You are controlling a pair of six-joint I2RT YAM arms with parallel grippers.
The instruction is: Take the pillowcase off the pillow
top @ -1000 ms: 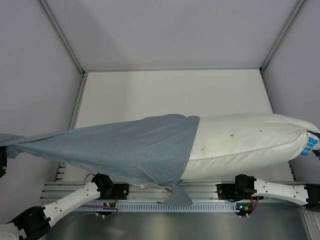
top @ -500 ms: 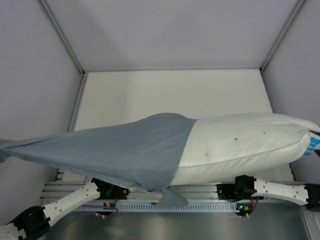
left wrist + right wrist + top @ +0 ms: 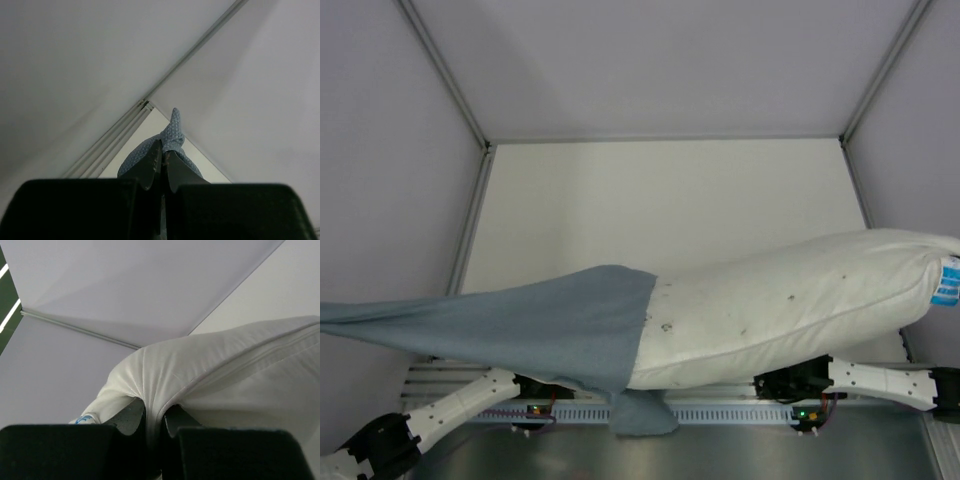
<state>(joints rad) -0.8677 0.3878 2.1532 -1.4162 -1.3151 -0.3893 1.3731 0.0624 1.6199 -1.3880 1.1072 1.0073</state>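
The step in hand was the pull-off itself: the pillowcase, its plain grey-blue side showing, was stretched taut toward the left edge of the top view and covered only the left end of the pillow, whose white bulk lay bare out to the blue label at the right. Both were held up across the near edge of the table, above the arm bases. In its wrist view, the left gripper was pinched together on a bunched tail of the cloth, which poked out just past the fingertips. The right gripper was clamped on a gathered fold at the pillow's end, beside the label. How much of the pillow sat inside the sack could not be told, since the cloth hid it; it looked like a small part. The next move probably called for the left arm to draw further away while the right held firm, until the sack's mouth slipped clear.
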